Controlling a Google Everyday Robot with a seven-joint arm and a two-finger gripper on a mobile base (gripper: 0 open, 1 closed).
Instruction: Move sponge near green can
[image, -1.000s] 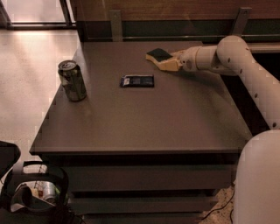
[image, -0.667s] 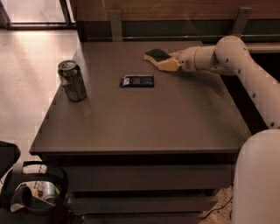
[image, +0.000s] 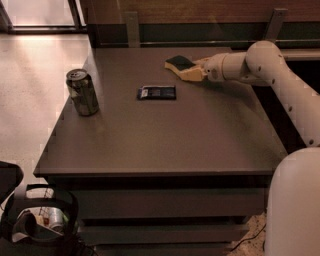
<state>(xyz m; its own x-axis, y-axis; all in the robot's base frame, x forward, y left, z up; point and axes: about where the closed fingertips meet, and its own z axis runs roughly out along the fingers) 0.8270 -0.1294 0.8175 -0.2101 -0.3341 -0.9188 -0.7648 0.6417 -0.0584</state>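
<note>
Dark tabletop bears the upright green can, well apart from the sponge gripped by the hand.

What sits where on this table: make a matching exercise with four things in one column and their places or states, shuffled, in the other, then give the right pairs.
Things
1. green can
2. sponge
3. dark flat packet
4. gripper

Places or states
A. lying flat near the middle of the table
B. at the sponge's right end in the view, low over the far part of the table
C. standing upright near the left edge
D. on the far part of the table, dark green side up

Pairs: 1-C, 2-D, 3-A, 4-B.
</note>
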